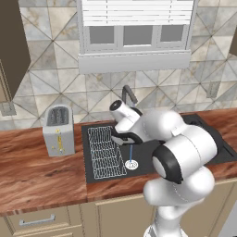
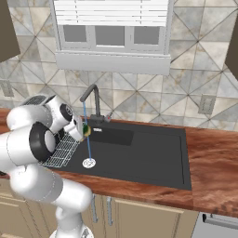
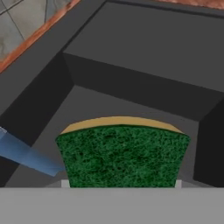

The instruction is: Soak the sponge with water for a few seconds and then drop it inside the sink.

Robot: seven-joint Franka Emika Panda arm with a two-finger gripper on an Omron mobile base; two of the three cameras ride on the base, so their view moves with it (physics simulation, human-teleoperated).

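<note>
My gripper [image 2: 83,132] is shut on the sponge [image 2: 87,130], holding it over the left part of the sink [image 2: 148,155]. In the hand view the sponge [image 3: 122,154] shows its green face with a yellow edge on top and hides my fingertips. The thin pale-blue water [image 2: 86,144] falls from the dark faucet [image 2: 95,101] past the sponge to the round silver drain [image 2: 89,162]. Seen from the hand, the water [image 3: 27,155] touches the sponge's left edge. From the left base view, the water [image 1: 131,152] drops just below my hand onto the drain [image 1: 132,164].
A white wire rack [image 1: 105,152] lies in the left end of the basin. A silver toaster [image 1: 59,130] stands on the wooden counter [image 1: 37,176] to the left of the sink. The tiled wall and a window rise behind the faucet.
</note>
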